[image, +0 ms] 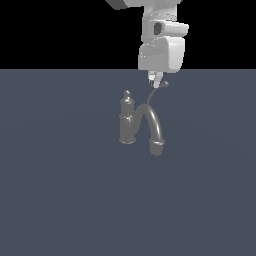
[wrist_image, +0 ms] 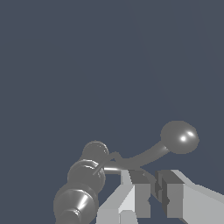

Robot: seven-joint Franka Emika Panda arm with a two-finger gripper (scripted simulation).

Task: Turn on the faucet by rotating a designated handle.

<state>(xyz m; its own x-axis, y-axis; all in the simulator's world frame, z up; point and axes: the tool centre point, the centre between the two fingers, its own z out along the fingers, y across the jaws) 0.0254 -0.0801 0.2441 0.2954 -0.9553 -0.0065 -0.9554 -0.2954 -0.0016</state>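
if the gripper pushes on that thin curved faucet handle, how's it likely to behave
The handle looks like thin metal, so probably stiff. Its round ball tip could let the fingers slip off. Joined to the faucet, it likely swings rather than lifts.

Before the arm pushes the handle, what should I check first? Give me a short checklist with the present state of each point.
1. Gripper is near the handle: ok.
2. Fingers stand almost together, small gap: ok for pushing.
3. Contact with the handle: cannot tell.
4. Handle's ball tip lies past the fingertips, free: ok.
5. Faucet stands upright on the floor: ok.
6. Gripper is apart from the spout: ok.
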